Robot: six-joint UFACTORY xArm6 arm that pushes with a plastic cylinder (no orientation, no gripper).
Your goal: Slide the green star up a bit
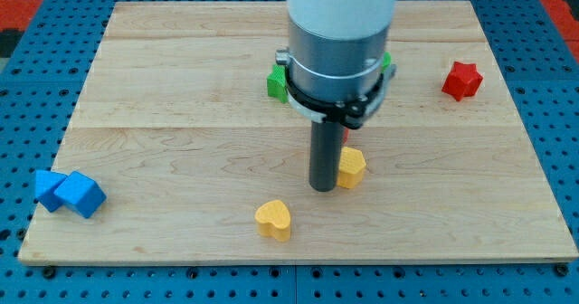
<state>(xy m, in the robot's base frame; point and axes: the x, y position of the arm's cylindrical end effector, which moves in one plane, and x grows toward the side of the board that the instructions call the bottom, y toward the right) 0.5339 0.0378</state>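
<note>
A green block (277, 82) shows at the view's upper middle, mostly hidden behind my arm's grey collar; its shape cannot be made out, and a green sliver shows at the collar's right. My tip (323, 188) rests on the board well below that green block and just left of a yellow block (351, 166), close to touching it. A small bit of red (345, 134) shows just right of the rod above the yellow block.
A yellow heart (273, 219) lies below and left of my tip. A red star (462, 80) sits at the view's upper right. Two blue blocks (70, 193) lie together near the board's lower left edge. The wooden board (163, 132) sits on blue pegboard.
</note>
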